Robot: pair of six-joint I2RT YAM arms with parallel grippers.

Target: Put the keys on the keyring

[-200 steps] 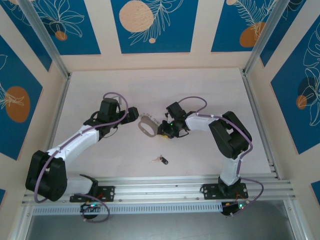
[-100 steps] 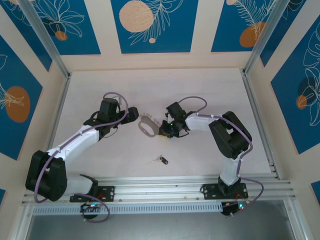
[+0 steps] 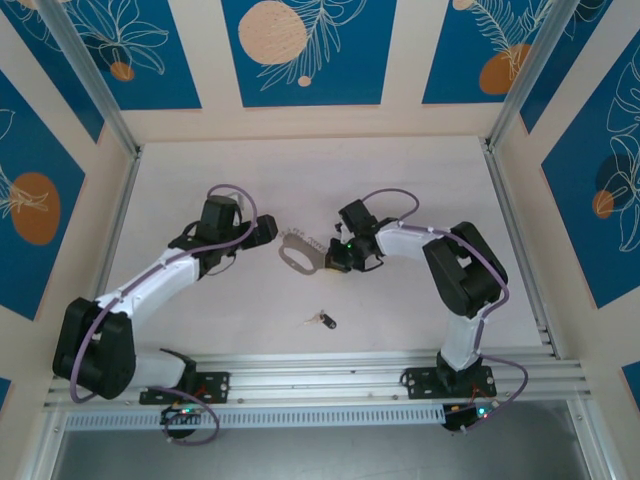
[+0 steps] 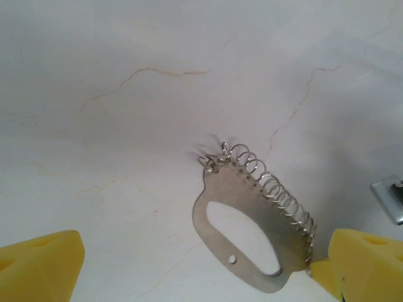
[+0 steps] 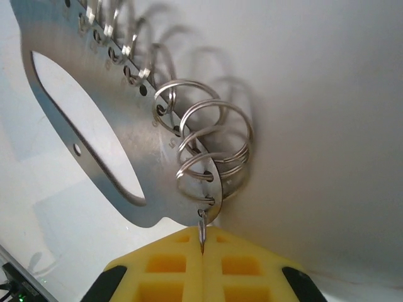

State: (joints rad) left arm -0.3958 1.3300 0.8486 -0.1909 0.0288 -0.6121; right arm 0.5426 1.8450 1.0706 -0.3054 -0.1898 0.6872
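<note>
The right claw (image 5: 201, 251) had its yellow pads pressed together, pinching a small silvery ring that hung from the rounded end of the keyring (image 5: 135, 135). In the overhead view this claw (image 3: 330, 262) sat at the keyring's right end, with the arm bent back toward its base at the near edge.

The keyring (image 3: 297, 252) was a flat grey metal plate with a long oval opening. A row of split rings (image 5: 214, 135) was threaded through small holes along one long side. Faint marks beside those holes were too small to read. The plate lay tilted in the left wrist view (image 4: 249, 198), its ringed edge to the upper right and one small hole near the oval's lower rim.

The left claw (image 4: 203, 267) stood spread wide. One yellow fingertip (image 4: 38, 267) was well off to one side and the other (image 4: 368, 264) was just beside the keyring's lower end; whether it touched the plate could not be told. From above, this claw (image 3: 268, 232) sat just left of the keyring.

The key (image 3: 322, 320), tiny with a dark head, lay on the pale, faintly veined table (image 3: 400, 170). It was closer to the aluminium rail (image 3: 330, 365), well apart from both claws and from the keyring.

Blue wall panels (image 3: 305, 50) with white leaf outlines and orange discs enclosed the table.
</note>
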